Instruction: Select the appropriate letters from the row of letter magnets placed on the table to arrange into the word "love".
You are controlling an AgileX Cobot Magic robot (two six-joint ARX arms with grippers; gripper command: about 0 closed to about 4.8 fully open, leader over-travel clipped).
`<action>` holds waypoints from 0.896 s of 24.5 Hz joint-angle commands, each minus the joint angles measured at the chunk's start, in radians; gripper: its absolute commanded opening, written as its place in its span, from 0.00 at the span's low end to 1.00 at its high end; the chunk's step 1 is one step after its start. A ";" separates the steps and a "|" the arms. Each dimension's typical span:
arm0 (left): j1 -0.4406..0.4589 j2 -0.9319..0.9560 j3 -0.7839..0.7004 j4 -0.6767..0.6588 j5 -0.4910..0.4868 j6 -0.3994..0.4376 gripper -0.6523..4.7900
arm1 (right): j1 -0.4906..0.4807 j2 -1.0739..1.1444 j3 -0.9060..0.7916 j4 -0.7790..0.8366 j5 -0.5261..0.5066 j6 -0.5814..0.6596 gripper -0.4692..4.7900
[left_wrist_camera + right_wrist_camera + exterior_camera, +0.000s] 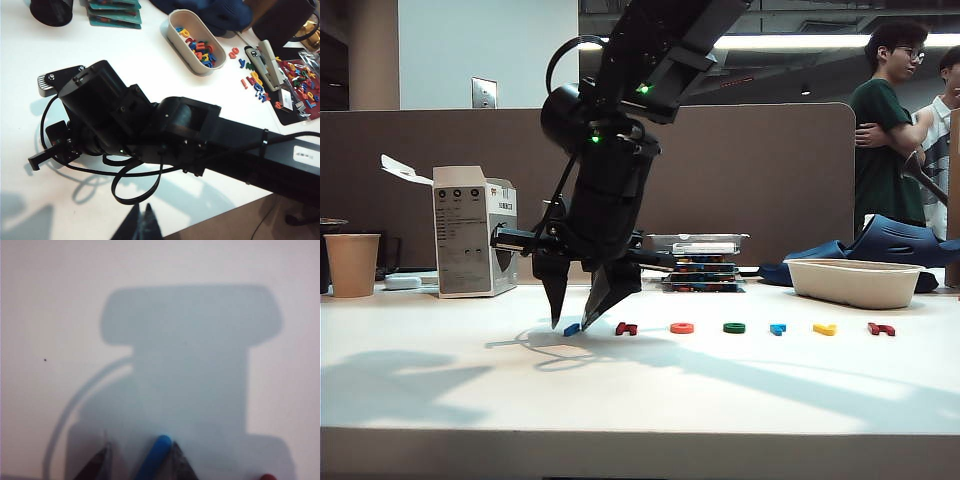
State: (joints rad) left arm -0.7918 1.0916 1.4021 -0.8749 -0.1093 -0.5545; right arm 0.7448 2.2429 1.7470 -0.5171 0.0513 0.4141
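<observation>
While the left end effector shows only dark tips, state unclear, the right end effector straddles the blue bar lengthwise, jaws partly open, gripping nothing yet

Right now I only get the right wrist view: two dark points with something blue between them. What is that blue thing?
Observer: It is the light blue bar, at the left end of a row of seven letter magnets on the table.
Operator: Is the pincer holding it?
Observer: Not yet. In the exterior view the right pincer stands open astride the bar, which lies on the table.
Operator: And the other pincer?
Observer: The left pincer shows only its tips in its own view, looking down on the right arm.
</observation>
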 commanded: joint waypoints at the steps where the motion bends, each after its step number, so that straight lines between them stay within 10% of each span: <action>1: -0.001 -0.003 0.003 0.009 -0.003 0.004 0.11 | 0.016 0.028 -0.005 -0.041 -0.002 0.002 0.37; 14: -0.001 -0.003 0.003 0.009 -0.003 0.004 0.11 | 0.028 0.055 -0.005 -0.173 0.024 0.001 0.35; 22: -0.001 -0.003 0.003 0.009 -0.003 0.004 0.11 | 0.027 0.055 -0.005 -0.192 0.025 0.001 0.07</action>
State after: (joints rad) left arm -0.7918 1.0916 1.4021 -0.8753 -0.1093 -0.5545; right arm 0.7704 2.2612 1.7660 -0.5861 0.0940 0.4103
